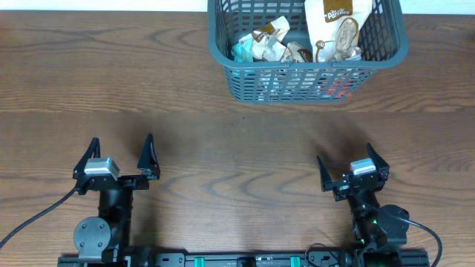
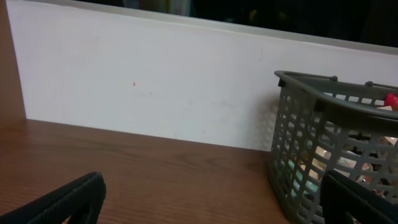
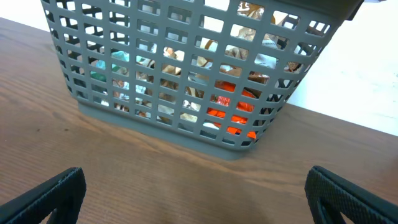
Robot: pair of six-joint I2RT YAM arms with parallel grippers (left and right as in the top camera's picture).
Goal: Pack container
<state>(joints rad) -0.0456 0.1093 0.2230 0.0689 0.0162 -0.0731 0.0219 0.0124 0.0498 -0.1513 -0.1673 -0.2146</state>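
The container [image 1: 223, 44], a dark grey-blue latticed basket, stands at the far middle-right of the table. It holds several snack packets, among them a tall white bag [image 1: 338, 26] and small crumpled packets [image 1: 263, 44]. It also shows in the left wrist view [image 2: 298, 168] and in the right wrist view [image 3: 168, 68], where red and teal packets show through the slots. My left gripper [image 1: 120, 154] is open and empty near the front left. My right gripper [image 1: 347, 159] is open and empty near the front right. Both are well short of the container.
The wooden table [image 1: 223, 148] runs between the grippers and the basket. A white wall [image 2: 155, 81] rises behind the table's far edge. The arm bases sit at the front edge.
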